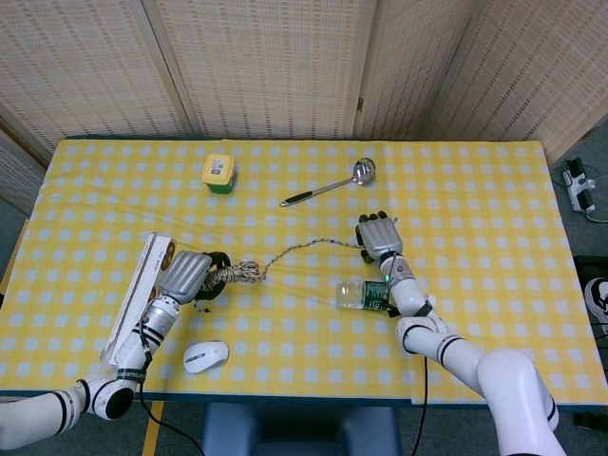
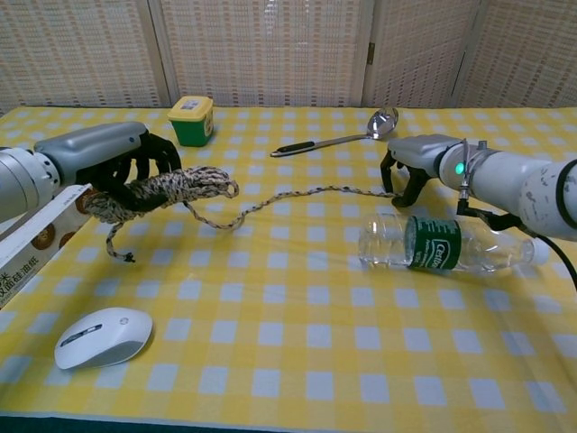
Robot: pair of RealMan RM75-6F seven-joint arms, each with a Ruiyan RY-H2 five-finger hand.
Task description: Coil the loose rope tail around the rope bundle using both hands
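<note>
My left hand [image 1: 187,275] [image 2: 97,155] grips a speckled rope bundle [image 1: 239,273] [image 2: 171,188] at the table's left, holding it just above the cloth. A short end dangles from the bundle near the hand. The loose rope tail [image 1: 309,245] [image 2: 297,197] snakes rightward across the cloth to my right hand [image 1: 379,236] [image 2: 416,161]. That hand arches over the tail's far end with its fingers curled down onto it. The fingertips hide the exact contact.
A plastic water bottle [image 1: 365,294] [image 2: 444,244] lies on its side just in front of the right hand. A white mouse [image 1: 205,356] [image 2: 102,336] sits near the front left, beside a long biscuit box [image 1: 136,299] [image 2: 36,225]. A ladle [image 1: 328,183] [image 2: 338,137] and a green tub [image 1: 218,172] [image 2: 190,120] lie farther back.
</note>
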